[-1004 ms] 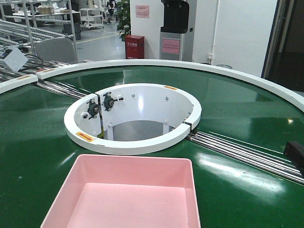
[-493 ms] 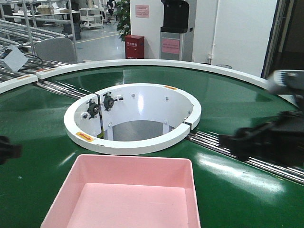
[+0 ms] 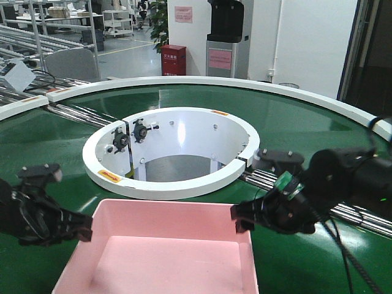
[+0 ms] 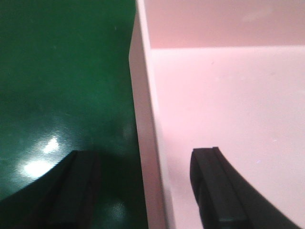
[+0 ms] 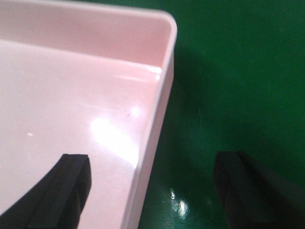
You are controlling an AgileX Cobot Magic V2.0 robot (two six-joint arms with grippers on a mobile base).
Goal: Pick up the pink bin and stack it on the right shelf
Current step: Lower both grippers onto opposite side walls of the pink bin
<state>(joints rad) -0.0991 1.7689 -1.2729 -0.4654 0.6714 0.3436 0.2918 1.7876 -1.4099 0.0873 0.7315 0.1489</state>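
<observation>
Both arms are now sitting in at the pink bin (image 3: 165,257), having closed in from the frame edges where they were blurring half a second ago; the bin itself is staying put. The green belt (image 3: 306,128) is curving around a white ring (image 3: 174,187). The bin is lying on the belt just in front of the ring, at the bottom centre of the front view, with its near end running out of frame. The left end effector (image 4: 147,186) is hanging released, straddling the bin's left wall: one finger over the belt, the other over the bin's floor, neither touching the wall. The right end effector (image 5: 155,191) is likewise gaping, straddling the right wall near the far corner, one finger inside and one outside.
</observation>
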